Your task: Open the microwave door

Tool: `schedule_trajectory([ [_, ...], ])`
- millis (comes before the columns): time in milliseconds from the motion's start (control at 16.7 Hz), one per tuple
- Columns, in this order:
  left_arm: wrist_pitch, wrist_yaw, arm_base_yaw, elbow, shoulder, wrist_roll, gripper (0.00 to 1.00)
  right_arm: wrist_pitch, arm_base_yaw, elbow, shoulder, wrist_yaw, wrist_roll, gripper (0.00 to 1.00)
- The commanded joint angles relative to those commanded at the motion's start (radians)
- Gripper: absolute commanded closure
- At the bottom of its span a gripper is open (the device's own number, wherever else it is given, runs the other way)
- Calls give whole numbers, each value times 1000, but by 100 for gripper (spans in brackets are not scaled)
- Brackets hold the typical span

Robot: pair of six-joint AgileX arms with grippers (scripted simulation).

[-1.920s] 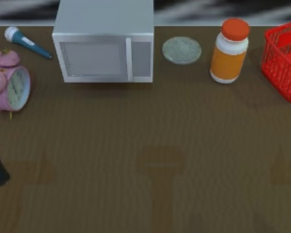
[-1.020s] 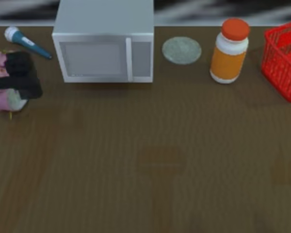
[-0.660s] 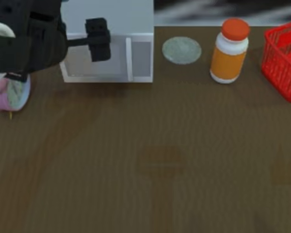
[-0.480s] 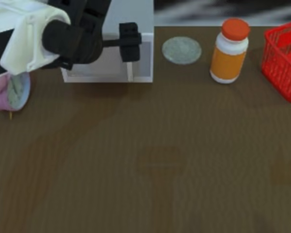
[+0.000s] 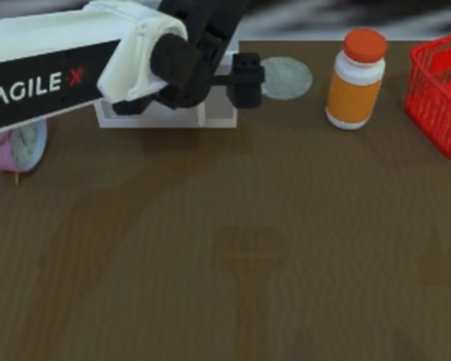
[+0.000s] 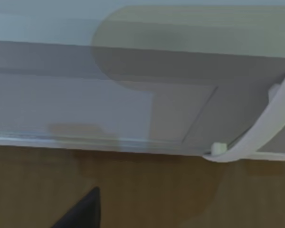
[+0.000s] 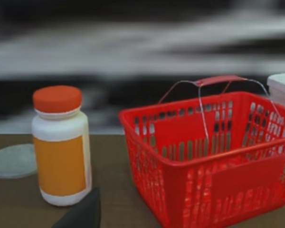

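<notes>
red basket [image 7: 213, 156] far right of the bench, looks empty | orange-lid bottle [image 5: 355, 77] upright, capped | microwave [image 5: 210, 116] back left, front facing me, long axis left-right | my left gripper [image 5: 246, 80] by its right front corner, can't tell open or closed

The left arm [image 5: 60, 71] has swept in from the table's left edge and across the microwave [image 5: 218, 116]; its gripper [image 5: 246, 78] now sits beyond the front's right end.

soft, even, dim light throughout; faint shadows, no glare, backgrounds blurred in streaks.
</notes>
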Motion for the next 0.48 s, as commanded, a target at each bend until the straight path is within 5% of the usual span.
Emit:
schedule_trajectory([
  [480, 78, 21, 32, 48, 118, 29, 0, 0, 0, 0, 0, 0, 0, 0],
])
